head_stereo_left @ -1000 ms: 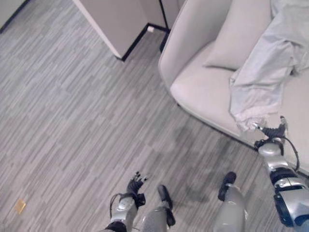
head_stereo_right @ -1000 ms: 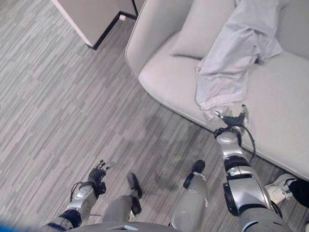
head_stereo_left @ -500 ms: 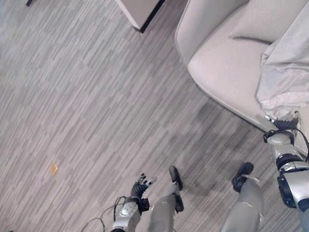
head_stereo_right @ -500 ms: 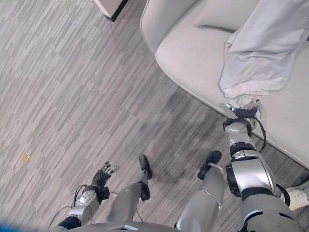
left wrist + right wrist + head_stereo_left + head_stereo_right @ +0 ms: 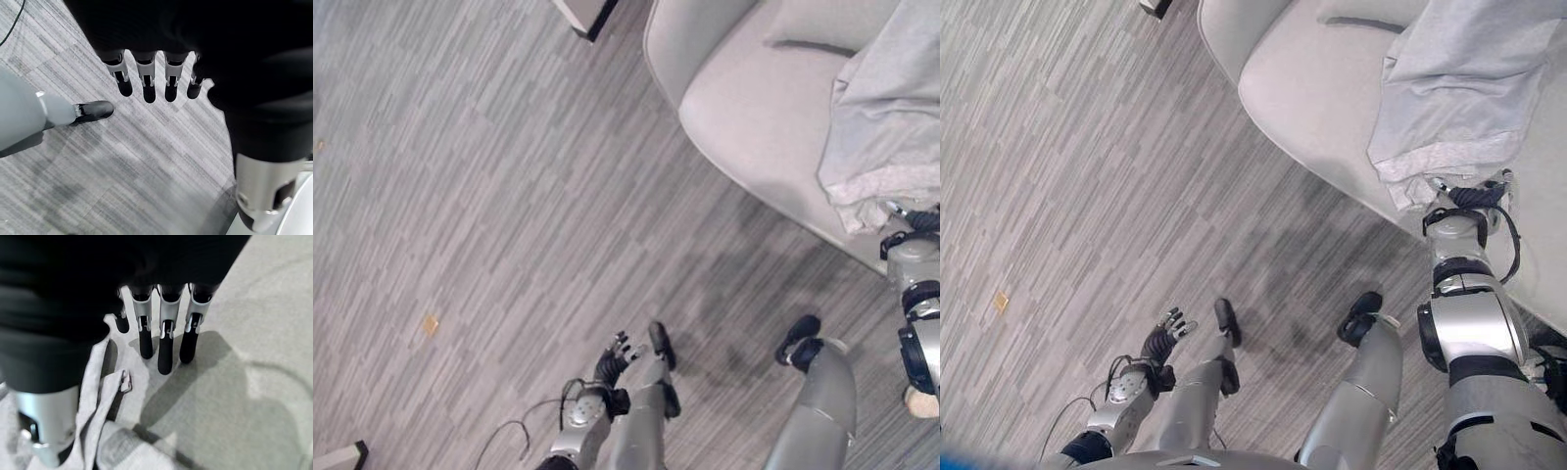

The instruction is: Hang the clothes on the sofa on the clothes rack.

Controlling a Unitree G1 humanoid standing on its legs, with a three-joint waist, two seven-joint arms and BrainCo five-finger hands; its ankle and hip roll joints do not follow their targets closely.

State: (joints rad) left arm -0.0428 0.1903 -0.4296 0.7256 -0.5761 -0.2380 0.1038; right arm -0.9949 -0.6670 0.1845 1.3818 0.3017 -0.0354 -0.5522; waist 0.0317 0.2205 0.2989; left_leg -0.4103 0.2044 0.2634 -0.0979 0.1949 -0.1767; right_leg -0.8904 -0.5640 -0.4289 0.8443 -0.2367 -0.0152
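A light grey garment (image 5: 891, 108) is draped over the pale sofa (image 5: 754, 108), with its hem near the seat's front edge. My right hand (image 5: 913, 220) rests over that edge right at the hem. In the right wrist view its fingers (image 5: 165, 340) stretch straight above the seat, the garment's hem (image 5: 105, 396) lies beside the thumb, and nothing is held. My left hand (image 5: 615, 357) hangs low over the floor, far from the sofa, and its fingers (image 5: 146, 83) are straight and hold nothing.
A cushion (image 5: 822, 24) leans against the sofa back behind the garment. A wall corner with a dark base (image 5: 587, 12) stands beyond the sofa's arm. A small yellow scrap (image 5: 431, 323) lies on the striped grey floor. A person's shoe (image 5: 922, 401) shows at the right edge.
The camera has shifted, so the sofa sits further right and higher in view. My right hand stays at the garment's hem, now slightly further over the seat. The left hand stays low.
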